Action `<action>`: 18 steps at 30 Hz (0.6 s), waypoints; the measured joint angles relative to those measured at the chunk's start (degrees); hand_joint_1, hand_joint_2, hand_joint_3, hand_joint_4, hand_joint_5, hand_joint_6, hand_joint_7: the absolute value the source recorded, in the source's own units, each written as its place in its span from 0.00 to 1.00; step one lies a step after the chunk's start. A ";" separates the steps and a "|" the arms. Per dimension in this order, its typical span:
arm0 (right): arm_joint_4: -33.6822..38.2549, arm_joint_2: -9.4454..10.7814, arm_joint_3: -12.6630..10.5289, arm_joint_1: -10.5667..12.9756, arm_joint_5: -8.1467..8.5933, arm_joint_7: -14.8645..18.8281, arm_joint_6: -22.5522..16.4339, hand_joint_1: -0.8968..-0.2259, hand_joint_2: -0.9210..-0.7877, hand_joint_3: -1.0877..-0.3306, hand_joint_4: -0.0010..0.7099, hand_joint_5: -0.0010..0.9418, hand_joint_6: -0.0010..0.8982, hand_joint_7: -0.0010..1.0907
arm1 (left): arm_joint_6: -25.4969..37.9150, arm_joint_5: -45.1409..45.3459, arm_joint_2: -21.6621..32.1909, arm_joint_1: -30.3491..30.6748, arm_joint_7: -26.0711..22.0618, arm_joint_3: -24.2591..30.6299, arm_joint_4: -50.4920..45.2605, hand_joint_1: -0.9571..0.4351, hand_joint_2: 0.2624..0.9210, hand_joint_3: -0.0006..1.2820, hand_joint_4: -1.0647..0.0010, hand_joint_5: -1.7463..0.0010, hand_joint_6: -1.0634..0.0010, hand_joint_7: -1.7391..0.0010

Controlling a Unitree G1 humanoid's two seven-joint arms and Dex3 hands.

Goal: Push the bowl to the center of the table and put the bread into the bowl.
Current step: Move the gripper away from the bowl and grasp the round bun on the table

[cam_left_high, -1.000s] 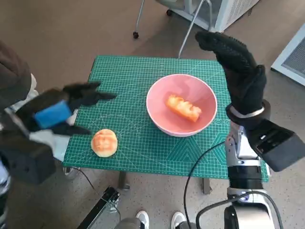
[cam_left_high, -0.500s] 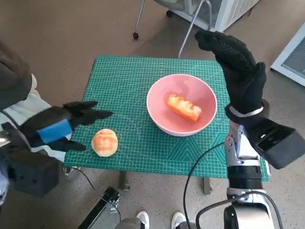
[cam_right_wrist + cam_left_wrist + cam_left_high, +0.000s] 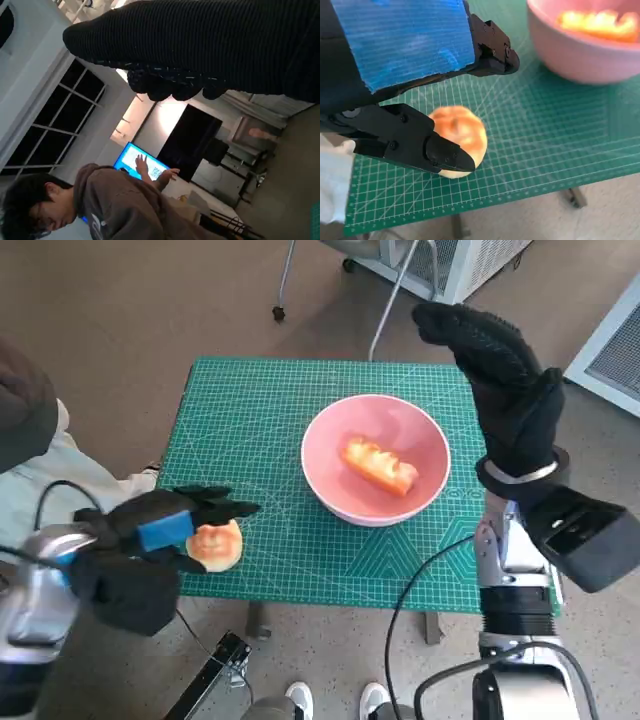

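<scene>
Bread roll (image 3: 215, 544) is seen at approx. 7 o'clock on the green tabletop (image 3: 250, 420), w/ the left hand (image 3: 160, 530) over it, fingers spread either side, nothing gripped. Pink bowl (image 3: 376, 459) sits near centre, toward 3 o'clock, w/ a long bread piece (image 3: 380, 466) inside. Right hand (image 3: 500, 380) is raised past the bowl at 2 o'clock, fingers extended, empty.

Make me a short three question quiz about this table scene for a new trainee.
1. True or false: the pink bowl is empty.
2. Which hand is over the round bun: A left hand, B right hand?
3. Fill in: the table is covered by a green cutting ____.

Key: 1 false, a long piece of bread lies in it. 2 A. 3 mat.
</scene>
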 measured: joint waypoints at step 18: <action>-0.16 -0.57 -0.15 0.01 -0.01 0.12 -0.87 0.30 0.00 0.47 0.35 0.04 0.00 0.67 | -6.66 9.62 -4.54 -7.28 6.42 -9.31 17.46 0.53 0.99 0.13 0.49 0.80 0.53 0.43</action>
